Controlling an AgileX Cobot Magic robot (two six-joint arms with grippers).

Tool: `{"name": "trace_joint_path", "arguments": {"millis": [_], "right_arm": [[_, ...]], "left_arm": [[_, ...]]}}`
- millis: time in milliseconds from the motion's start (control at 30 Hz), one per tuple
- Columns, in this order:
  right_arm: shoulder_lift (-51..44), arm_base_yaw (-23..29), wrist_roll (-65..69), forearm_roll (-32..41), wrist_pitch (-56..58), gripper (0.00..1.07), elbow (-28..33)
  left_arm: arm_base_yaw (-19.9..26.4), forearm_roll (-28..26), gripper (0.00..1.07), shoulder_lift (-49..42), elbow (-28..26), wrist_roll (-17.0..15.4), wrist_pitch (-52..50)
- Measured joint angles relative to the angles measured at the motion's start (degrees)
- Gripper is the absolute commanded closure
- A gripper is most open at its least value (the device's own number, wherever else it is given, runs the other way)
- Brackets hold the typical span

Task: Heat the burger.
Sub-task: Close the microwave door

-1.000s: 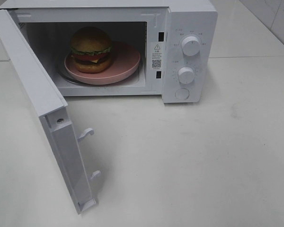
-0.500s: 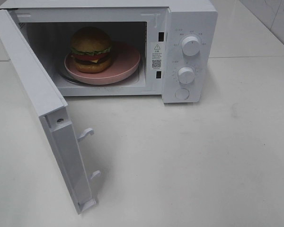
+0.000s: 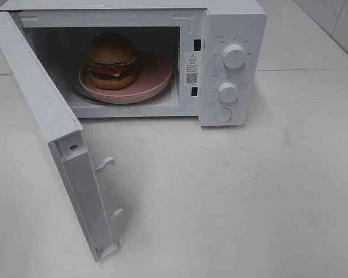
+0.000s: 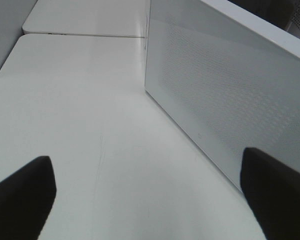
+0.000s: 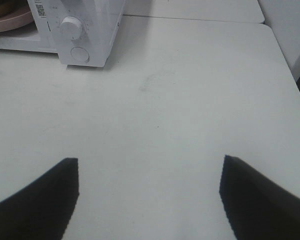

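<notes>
The tall burger with a glossy golden-brown bun, lettuce, tomato and dark patty [image 3: 111,61] sat on a shallow round pink plate [image 3: 153,78] inside the boxy white microwave [image 3: 232,23], whose white door [image 3: 40,98] was swung wide. The left gripper [image 4: 146,156] hung over the white table [image 3: 249,191] near the door's outer face, jaws spread wide, gripping nothing. The right gripper [image 5: 150,159] was the same deal out past the knob side.
</notes>
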Motion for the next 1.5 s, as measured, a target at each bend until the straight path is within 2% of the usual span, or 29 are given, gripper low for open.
{"name": "trace_joint_path", "arguments": {"millis": [33, 67, 100, 133, 167, 200, 233, 267, 333, 467, 600, 633, 667, 733, 800, 833, 867, 933, 967, 1000, 1067, 1100, 1133, 1233, 1300, 1367, 1433, 1467, 1500], "right_arm": [[0.0, 0.0, 0.0, 0.0, 0.0, 0.32, 0.0], [0.0, 0.0, 0.0, 0.0, 0.0, 0.32, 0.0], [0.0, 0.0, 0.0, 0.0, 0.0, 0.32, 0.0], [0.0, 0.0, 0.0, 0.0, 0.0, 0.32, 0.0], [0.0, 0.0, 0.0, 0.0, 0.0, 0.32, 0.0], [0.0, 0.0, 0.0, 0.0, 0.0, 0.32, 0.0], [0.0, 0.0, 0.0, 0.0, 0.0, 0.32, 0.0], [0.0, 0.0, 0.0, 0.0, 0.0, 0.32, 0.0], [0.0, 0.0, 0.0, 0.0, 0.0, 0.32, 0.0], [0.0, 0.0, 0.0, 0.0, 0.0, 0.32, 0.0], [0.0, 0.0, 0.0, 0.0, 0.0, 0.32, 0.0], [0.0, 0.0, 0.0, 0.0, 0.0, 0.32, 0.0], [0.0, 0.0, 0.0, 0.0, 0.0, 0.32, 0.0], [0.0, 0.0, 0.0, 0.0, 0.0, 0.32, 0.0], [0.0, 0.0, 0.0, 0.0, 0.0, 0.32, 0.0], [0.0, 0.0, 0.0, 0.0, 0.0, 0.32, 0.0], [0.0, 0.0, 0.0, 0.0, 0.0, 0.32, 0.0], [0.0, 0.0, 0.0, 0.0, 0.0, 0.32, 0.0], [0.0, 0.0, 0.0, 0.0, 0.0, 0.32, 0.0], [0.0, 0.0, 0.0, 0.0, 0.0, 0.32, 0.0], [0.0, 0.0, 0.0, 0.0, 0.0, 0.32, 0.0], [0.0, 0.0, 0.0, 0.0, 0.0, 0.32, 0.0], [0.0, 0.0, 0.0, 0.0, 0.0, 0.32, 0.0], [0.0, 0.0, 0.0, 0.0, 0.0, 0.32, 0.0], [0.0, 0.0, 0.0, 0.0, 0.0, 0.32, 0.0], [0.0, 0.0, 0.0, 0.0, 0.0, 0.32, 0.0], [0.0, 0.0, 0.0, 0.0, 0.0, 0.32, 0.0], [0.0, 0.0, 0.0, 0.0, 0.0, 0.32, 0.0], [0.0, 0.0, 0.0, 0.0, 0.0, 0.32, 0.0]], "left_arm": [[0.0, 0.0, 0.36, 1.4, 0.0, 0.0, -0.6], [0.0, 0.0, 0.50, 4.4, 0.0, 0.0, -1.7], [0.0, 0.0, 0.50, 4.4, 0.0, 0.0, -1.7], [0.0, 0.0, 0.58, 5.8, 0.0, 0.0, -2.1], [0.0, 0.0, 0.74, 8.5, 0.0, 0.0, -3.0], [0.0, 0.0, 0.74, 8.5, 0.0, 0.0, -3.0], [0.0, 0.0, 0.89, 11.2, 0.0, 0.0, -4.4], [0.0, 0.0, 0.89, 11.2, 0.0, 0.0, -4.4], [0.0, 0.0, 1.07, 15.4, 0.0, 0.0, -6.7], [0.0, 0.0, 1.07, 19.1, 0.1, 0.0, -10.5], [0.0, -0.1, 1.07, 23.3, 2.3, 1.7, -21.1], [0.0, -0.1, 1.07, 23.3, 2.3, 1.7, -21.1], [0.0, -0.2, 1.07, 24.5, 4.2, 2.6, -26.8], [0.0, -0.2, 1.07, 24.9, 5.1, 3.0, -29.0], [0.0, -0.2, 1.07, 26.1, 8.7, 3.9, -37.2], [0.0, -0.2, 1.07, 26.1, 8.7, 3.9, -37.2], [0.0, -0.2, 1.07, 26.8, 11.3, 4.2, -41.9], [0.0, -0.2, 1.07, 27.2, 12.8, 4.3, -44.5], [0.0, -0.2, 1.07, 28.0, 15.8, 4.4, -49.6], [0.0, -0.2, 1.07, 28.0, 15.8, 4.4, -49.6], [0.0, -0.2, 1.07, 29.5, 19.1, 4.5, -58.8], [0.0, -0.2, 1.07, 29.5, 19.1, 4.5, -58.8], [0.0, 0.1, 1.07, 30.6, 20.2, 4.5, -64.3], [0.0, 2.4, 1.07, 33.4, 20.4, 4.5, -71.6], [0.0, 3.1, 1.07, 34.4, 20.4, 4.5, -73.5], [0.0, 4.6, 1.07, 37.4, 20.4, 3.2, -76.3], [0.0, 7.0, 1.07, 41.9, 20.4, -0.4, -79.6], [0.0, 7.0, 1.07, 41.9, 20.4, -0.4, -79.6], [0.0, 9.6, 1.07, 45.2, 20.4, -3.1, -81.9]]}}
